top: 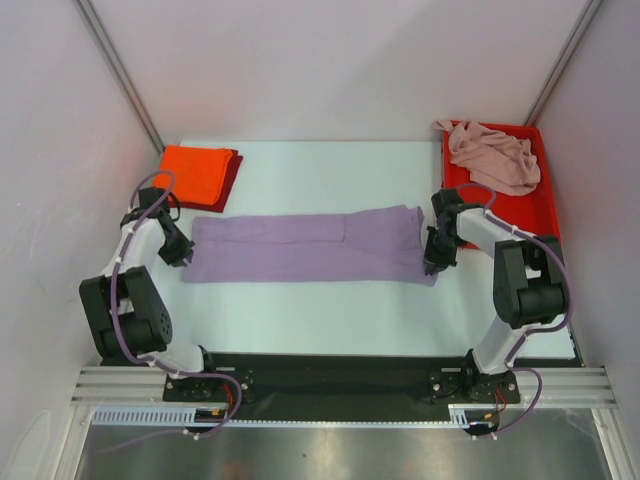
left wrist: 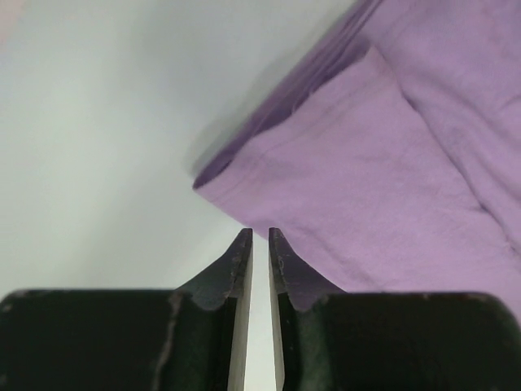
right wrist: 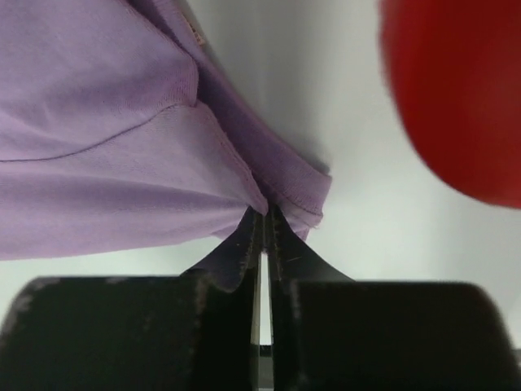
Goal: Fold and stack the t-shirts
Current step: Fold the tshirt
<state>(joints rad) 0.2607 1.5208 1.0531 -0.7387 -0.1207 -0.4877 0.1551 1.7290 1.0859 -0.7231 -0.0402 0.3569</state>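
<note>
L arm (top: 135,247) & R arm (top: 490,228): white links, blk joints, purple cables

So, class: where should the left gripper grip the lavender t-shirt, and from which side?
Probably the corner at its left end, approached from the left along the table: the lavender t-shirt lies flat as a strip, and that corner faces the left gripper.

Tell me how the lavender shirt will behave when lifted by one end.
Likely floppy: the lavender shirt bunches where the right hand pinches it. Lying long and flat, it would probably sag. Probably not slippery: its knit looks matte.
</note>
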